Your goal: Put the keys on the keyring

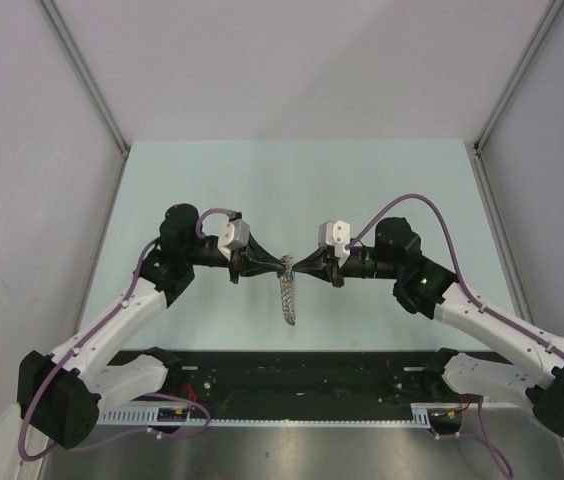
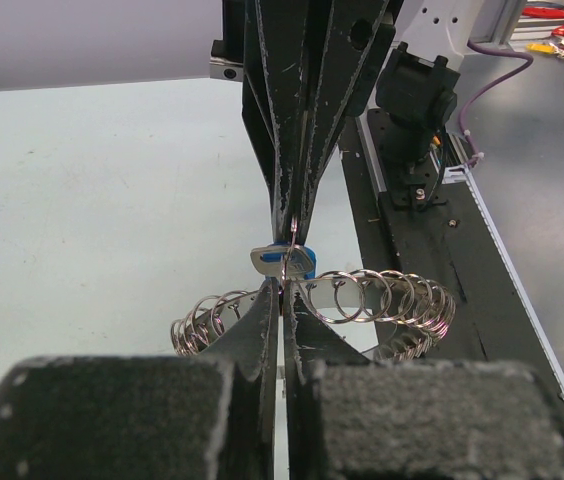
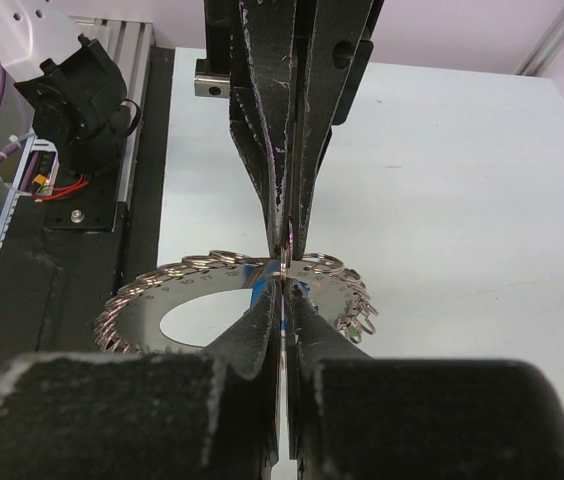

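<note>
The keyring (image 1: 289, 296) hangs on edge above the table, between the two gripper tips. It is a flat silver disc (image 3: 142, 305) with a hole and several small wire rings (image 2: 382, 298) round its rim. My left gripper (image 2: 284, 286) is shut on that rim. A blue-headed key (image 2: 282, 262) lies just past its tips. My right gripper (image 3: 282, 284) is shut where blue (image 3: 259, 296) shows on both sides of its fingers. The tips of both grippers meet (image 1: 289, 264). A spot of blue (image 3: 351, 333) shows among the small rings. Other keys are hidden.
The pale green table (image 1: 292, 190) is walled by white panels and aluminium posts (image 1: 82, 75). A black rail (image 1: 302, 375) with the arm bases runs along the near edge. Red and yellow items (image 2: 552, 14) lie off the table.
</note>
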You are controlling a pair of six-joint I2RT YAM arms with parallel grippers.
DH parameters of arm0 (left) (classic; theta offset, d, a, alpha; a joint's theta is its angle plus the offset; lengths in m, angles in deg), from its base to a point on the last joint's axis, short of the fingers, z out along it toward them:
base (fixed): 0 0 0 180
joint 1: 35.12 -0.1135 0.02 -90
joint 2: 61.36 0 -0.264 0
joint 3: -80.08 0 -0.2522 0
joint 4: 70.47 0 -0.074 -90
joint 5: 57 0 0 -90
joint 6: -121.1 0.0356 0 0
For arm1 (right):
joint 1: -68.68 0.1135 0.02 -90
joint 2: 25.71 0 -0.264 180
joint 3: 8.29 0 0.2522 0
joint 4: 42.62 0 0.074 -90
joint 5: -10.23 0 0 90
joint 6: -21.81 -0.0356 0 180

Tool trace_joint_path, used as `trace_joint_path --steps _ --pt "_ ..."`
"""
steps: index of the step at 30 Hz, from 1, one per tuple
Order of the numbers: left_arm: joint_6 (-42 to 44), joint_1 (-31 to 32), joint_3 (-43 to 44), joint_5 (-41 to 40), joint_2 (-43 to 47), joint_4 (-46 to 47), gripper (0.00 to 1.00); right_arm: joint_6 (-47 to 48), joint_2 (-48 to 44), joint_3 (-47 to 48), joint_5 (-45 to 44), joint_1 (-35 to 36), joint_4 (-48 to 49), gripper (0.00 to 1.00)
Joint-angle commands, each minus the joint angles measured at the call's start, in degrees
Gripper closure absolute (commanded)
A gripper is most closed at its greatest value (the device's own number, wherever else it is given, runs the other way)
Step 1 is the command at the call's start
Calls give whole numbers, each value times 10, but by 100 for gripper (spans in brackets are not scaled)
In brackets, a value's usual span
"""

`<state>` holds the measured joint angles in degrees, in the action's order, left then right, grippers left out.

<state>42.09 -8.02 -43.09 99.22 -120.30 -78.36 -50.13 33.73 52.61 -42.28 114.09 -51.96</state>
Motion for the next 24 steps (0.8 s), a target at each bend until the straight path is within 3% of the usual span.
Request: trace_joint_path --steps 1,24 --pt "-3 4 8 14 6 13 100 -1 -20 23 -11 3 7 100" --pt "-4 5 6 9 11 15 100 -8 -1 24 -2 4 8 100"
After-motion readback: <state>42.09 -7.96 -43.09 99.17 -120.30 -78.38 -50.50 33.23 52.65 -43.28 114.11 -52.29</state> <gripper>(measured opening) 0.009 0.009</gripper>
